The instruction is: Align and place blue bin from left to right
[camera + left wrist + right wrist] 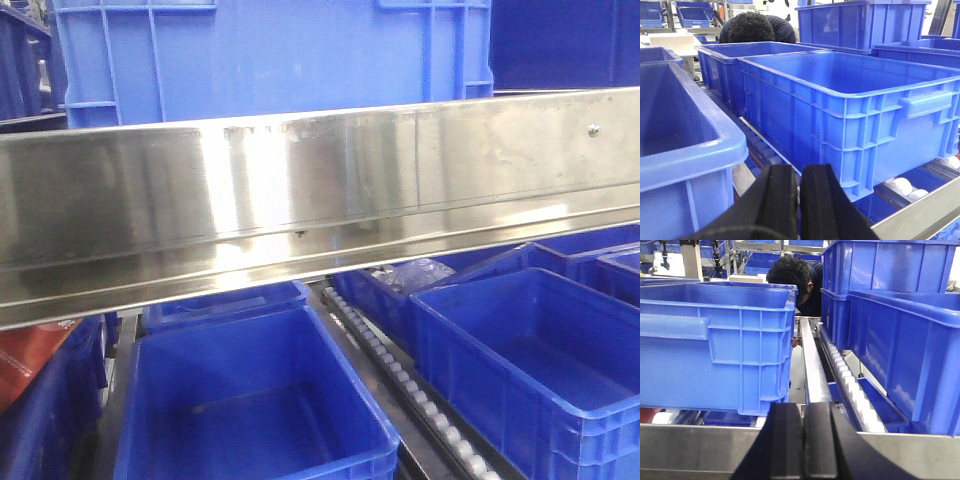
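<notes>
Both grippers are sitting with jaws pressed together, holding nothing: left gripper (799, 200), right gripper (802, 440). The blue bin (850, 120) is resting on the roller rack (850, 390) just beyond the left jaws, ungrasped; placing seems still ahead. A worker (795, 277) is bending behind, among stacked crates.

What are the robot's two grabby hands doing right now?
Left gripper: shut, holding nothing.
Right gripper: shut, holding nothing.
</notes>
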You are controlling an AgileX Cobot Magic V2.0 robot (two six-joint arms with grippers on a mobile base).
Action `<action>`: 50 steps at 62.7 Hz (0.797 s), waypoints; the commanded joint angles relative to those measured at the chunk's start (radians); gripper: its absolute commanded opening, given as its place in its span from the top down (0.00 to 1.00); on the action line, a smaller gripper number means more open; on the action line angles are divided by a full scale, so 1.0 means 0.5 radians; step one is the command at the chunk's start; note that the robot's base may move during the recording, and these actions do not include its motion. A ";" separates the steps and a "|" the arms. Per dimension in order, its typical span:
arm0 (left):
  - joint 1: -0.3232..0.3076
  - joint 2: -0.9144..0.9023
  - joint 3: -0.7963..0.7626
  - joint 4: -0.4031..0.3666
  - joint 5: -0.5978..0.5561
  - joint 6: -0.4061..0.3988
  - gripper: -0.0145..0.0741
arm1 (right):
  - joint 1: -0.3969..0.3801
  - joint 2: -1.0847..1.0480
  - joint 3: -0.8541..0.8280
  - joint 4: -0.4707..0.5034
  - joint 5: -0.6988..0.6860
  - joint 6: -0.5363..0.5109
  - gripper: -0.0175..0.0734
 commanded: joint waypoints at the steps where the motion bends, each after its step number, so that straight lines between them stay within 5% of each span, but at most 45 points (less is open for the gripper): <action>1: -0.011 -0.012 0.007 -0.016 -0.043 0.004 0.82 | -0.004 -0.013 0.006 -0.016 -0.058 -0.013 0.89; 50: -0.011 -0.012 0.007 -0.003 -0.043 0.004 0.82 | -0.004 -0.013 0.006 -0.016 -0.062 -0.013 0.89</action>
